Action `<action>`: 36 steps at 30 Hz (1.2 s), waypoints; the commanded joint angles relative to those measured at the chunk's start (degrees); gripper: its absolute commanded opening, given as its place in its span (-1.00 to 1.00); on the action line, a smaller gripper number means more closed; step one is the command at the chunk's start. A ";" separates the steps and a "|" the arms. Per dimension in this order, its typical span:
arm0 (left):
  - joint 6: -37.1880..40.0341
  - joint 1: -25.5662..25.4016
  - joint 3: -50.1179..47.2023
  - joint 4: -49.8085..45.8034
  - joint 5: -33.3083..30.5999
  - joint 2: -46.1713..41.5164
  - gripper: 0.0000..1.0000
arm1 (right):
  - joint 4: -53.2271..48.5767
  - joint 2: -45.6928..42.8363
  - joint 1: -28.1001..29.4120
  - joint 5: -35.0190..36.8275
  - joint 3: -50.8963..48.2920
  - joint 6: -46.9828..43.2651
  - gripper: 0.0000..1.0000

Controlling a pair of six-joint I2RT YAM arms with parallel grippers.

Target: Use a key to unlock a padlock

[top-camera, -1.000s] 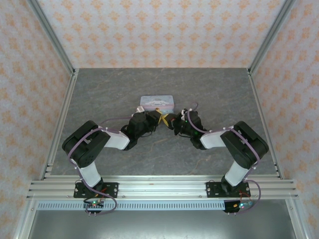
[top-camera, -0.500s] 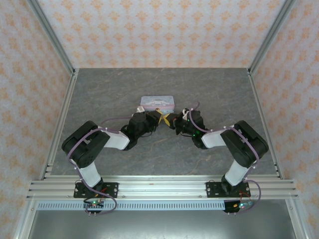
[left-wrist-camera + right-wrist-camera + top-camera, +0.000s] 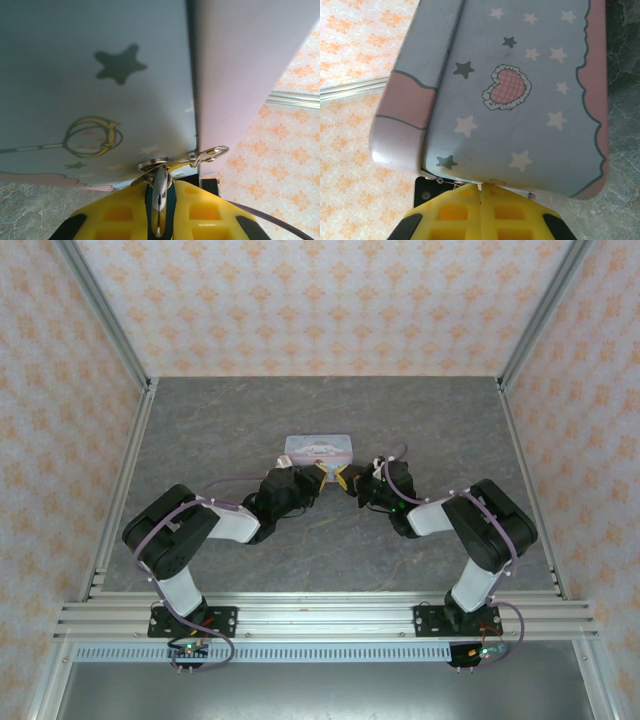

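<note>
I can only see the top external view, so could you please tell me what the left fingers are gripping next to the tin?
Observer: The left fingers pinch a silver metal piece, possibly the key, with a small clasp hanging off it.
Operator: Thank you. How do the right fingers stand?
Observer: The right fingers are shut together, tips close to the tin.
Operator: Which face of the tin is that?
Observer: A pale blue one with a pink heart and stars.

Silver key [image 3: 159,197], blue-and-pink starred tin [image 3: 540,75]
</note>
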 commanded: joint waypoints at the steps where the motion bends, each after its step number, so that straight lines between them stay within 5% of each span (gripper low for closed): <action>1: 0.72 -2.22 -0.35 2.00 6.00 -2.46 -1.00 | 4.32 0.53 -0.62 2.94 -0.19 1.05 -1.00; 21: -1.68 -2.31 0.13 2.52 4.13 -2.06 -1.00 | 2.36 -3.38 5.66 10.01 -1.25 2.40 -1.00; 36: -2.69 -2.21 -0.97 -1.94 1.13 -3.12 -1.00 | -6.18 -14.30 5.75 14.66 -6.81 -1.14 -1.00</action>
